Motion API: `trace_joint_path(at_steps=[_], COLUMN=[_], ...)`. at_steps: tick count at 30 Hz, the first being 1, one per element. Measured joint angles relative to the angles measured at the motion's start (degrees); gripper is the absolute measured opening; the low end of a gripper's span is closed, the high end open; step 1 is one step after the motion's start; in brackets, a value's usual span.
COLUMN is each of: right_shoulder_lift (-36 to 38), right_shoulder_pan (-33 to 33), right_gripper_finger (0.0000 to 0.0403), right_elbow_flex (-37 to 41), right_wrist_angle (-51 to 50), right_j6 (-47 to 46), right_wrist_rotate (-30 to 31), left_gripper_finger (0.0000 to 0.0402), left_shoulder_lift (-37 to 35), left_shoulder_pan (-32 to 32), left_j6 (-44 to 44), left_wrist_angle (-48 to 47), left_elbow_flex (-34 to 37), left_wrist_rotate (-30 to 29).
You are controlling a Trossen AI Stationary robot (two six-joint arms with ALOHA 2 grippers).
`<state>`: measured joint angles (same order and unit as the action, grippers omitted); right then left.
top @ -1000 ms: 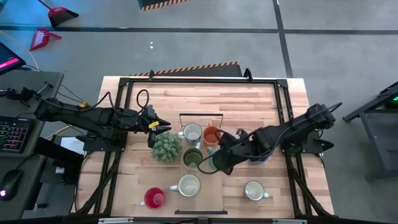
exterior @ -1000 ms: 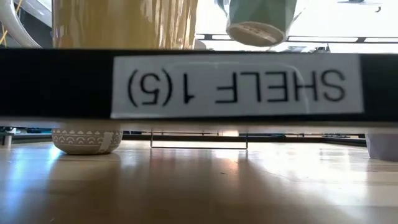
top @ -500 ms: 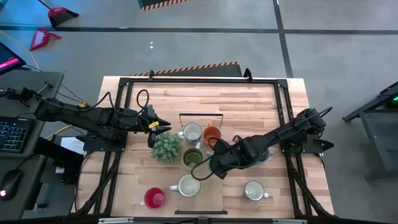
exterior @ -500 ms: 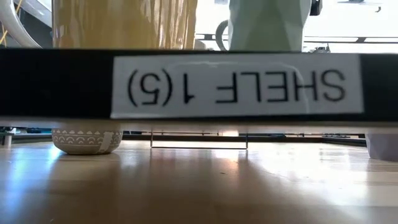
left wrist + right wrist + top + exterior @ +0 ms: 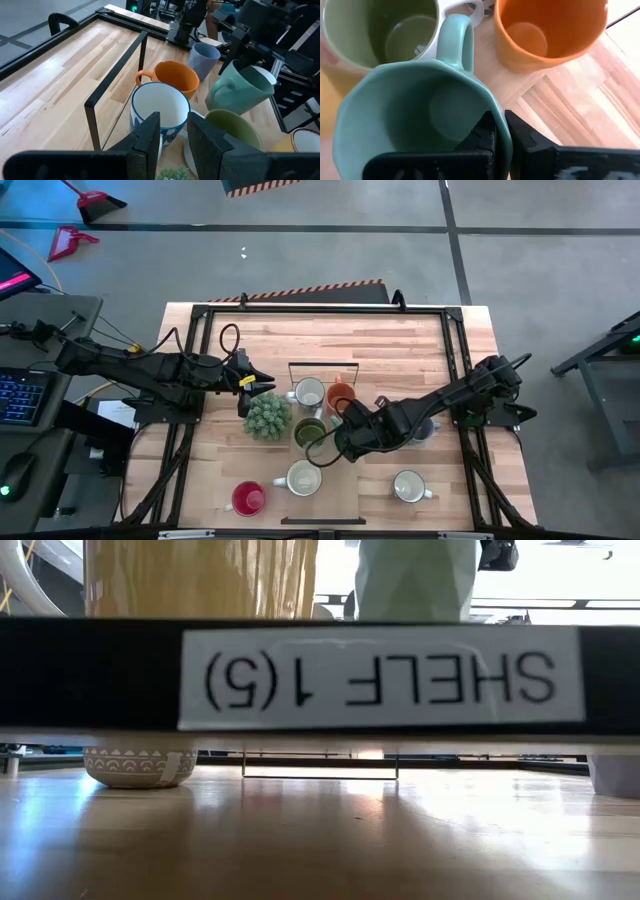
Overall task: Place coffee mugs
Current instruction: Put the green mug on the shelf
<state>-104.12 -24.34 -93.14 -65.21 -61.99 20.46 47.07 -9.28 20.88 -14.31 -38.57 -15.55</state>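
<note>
The right gripper (image 5: 343, 446) is clamped on the rim of the teal green mug (image 5: 420, 120): in the right wrist view one finger sits inside the mug and the other outside, pinching the wall. The right arm reaches in from the table's right edge toward the middle. The mug hangs just beside the olive green mug (image 5: 309, 432), its handle pointing toward that mug and the orange mug (image 5: 341, 396). In the left wrist view the teal green mug (image 5: 240, 90) is tilted and raised above the olive green mug (image 5: 233, 130). In the low view its pale body (image 5: 415, 580) shows above the black shelf bar (image 5: 320, 675) labelled SHELF 1(5); contact with any surface cannot be determined.

The left gripper (image 5: 257, 387) waits at the left of the mug group, next to the spiky potted plant (image 5: 267, 417). Its fingers (image 5: 148, 137) stand slightly apart with nothing between them, pointed at the white mug with blue markings (image 5: 160, 107).

Mug positions on the wooden table (image 5: 400, 345):
- White mug (image 5: 308, 393) and orange mug: side by side, in front of the black wire frame (image 5: 322, 364).
- Blue-grey mug (image 5: 204, 57): beyond the orange mug, partly hidden by the right arm in the high view.
- Cream-white mug (image 5: 303, 477): near the front edge.
- Red mug (image 5: 248, 498): to the left of that.
- Second cream-white mug (image 5: 408, 486): to the right.
- Patterned white-grey mug (image 5: 140, 765): stands on the table in the low view.
</note>
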Motion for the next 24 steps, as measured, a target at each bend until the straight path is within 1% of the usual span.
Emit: trace_joint_path(at_steps=[3,8,14,24], right_shoulder_lift=[-0.1,-0.8,-2.4,-2.8], right_shoulder_pan=[0.0,0.1,0.3,0.6], right_gripper_finger=[0.0000,0.0000,0.0000,0.0000], right_elbow_flex=[0.0,0.0,0.0,0.0], right_wrist_angle=[0.0,0.0,0.2,0.7], right_j6=[0.2,1.4,0.3,0.3], right_wrist_rotate=[-1.7,-1.5,-2.2,-0.4], left_gripper_finger=[0.0087,0.0087,0.0087,0.0087], left_shoulder_lift=[0.0,0.0,0.0,0.0], left_shoulder_pan=[0.0,0.0,0.0,0.0], left_j6=[0.0,0.0,0.0,0.0], left_wrist_angle=[0.0,0.0,0.0,0.0], left_elbow_flex=[0.0,0.0,0.0,0.0], left_wrist_rotate=[0.0,0.0,0.0,0.0])
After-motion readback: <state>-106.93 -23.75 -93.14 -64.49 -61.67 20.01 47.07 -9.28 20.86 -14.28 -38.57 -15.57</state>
